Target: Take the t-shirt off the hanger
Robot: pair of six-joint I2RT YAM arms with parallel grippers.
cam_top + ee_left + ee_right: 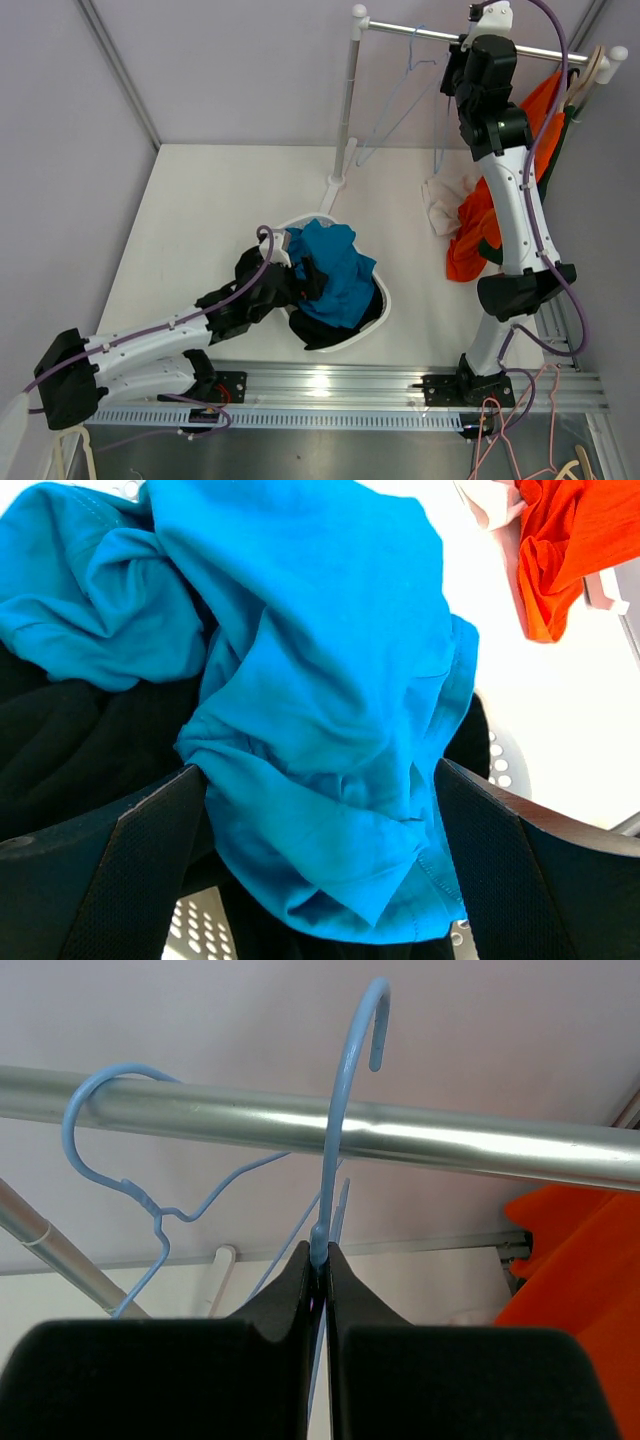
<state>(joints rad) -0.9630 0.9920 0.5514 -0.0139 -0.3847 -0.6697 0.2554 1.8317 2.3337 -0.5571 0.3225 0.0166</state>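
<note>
Right gripper (320, 1260) pinches the hanger (340, 1085); its hook could miss the rail (480, 1145) just ahead. Left gripper (320, 815) gapes around the t-shirt (330, 660).

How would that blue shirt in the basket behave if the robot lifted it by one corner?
Probably floppy: the blue shirt lies crumpled in soft folds, so it would likely drape and hang. It looks thin, so probably light. It lies over a black garment, which might drag along.

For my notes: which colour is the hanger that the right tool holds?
Light blue; the hanger shows best in the right wrist view.
</note>
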